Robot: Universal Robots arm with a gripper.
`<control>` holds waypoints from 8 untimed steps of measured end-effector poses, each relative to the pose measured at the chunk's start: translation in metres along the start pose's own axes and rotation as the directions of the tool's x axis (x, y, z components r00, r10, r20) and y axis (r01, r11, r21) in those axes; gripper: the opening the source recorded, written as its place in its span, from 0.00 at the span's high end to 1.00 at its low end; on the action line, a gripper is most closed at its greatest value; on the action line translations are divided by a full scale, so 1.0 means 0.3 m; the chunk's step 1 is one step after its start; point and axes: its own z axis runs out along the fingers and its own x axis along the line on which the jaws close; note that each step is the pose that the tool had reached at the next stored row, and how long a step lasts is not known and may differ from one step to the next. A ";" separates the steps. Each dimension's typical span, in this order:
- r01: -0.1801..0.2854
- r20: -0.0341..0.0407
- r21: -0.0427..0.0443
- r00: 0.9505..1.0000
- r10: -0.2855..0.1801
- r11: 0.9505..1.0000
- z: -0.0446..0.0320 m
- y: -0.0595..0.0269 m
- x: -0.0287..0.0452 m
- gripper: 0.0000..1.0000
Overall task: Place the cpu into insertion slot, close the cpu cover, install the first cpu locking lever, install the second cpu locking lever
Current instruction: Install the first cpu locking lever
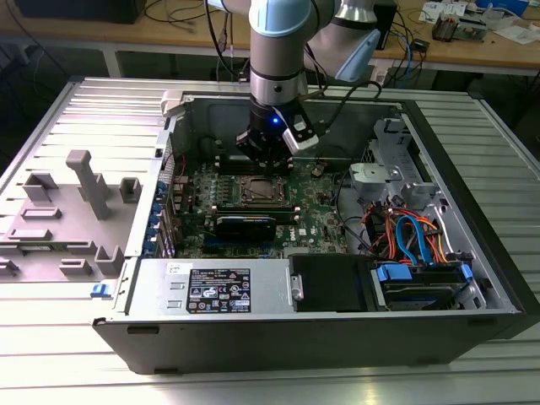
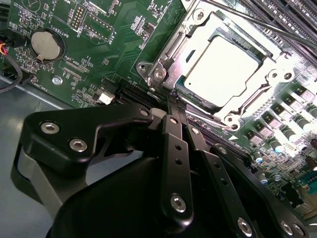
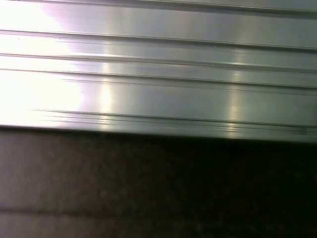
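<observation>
The open computer case lies on my ribbed metal desk, its green motherboard facing up. My claw hangs closed and empty at the insertion slot's near edge. Just beyond the fingertips the cpu sits flat in that slot, framed by the lowered cpu cover.

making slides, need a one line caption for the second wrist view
Shut tool at the edge of the insertion slot, with the cpu seated under the closed cpu cover.
</observation>
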 end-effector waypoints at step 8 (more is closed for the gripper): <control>0.000 0.000 0.000 1.000 0.000 1.000 0.000 0.000 -0.001 0.89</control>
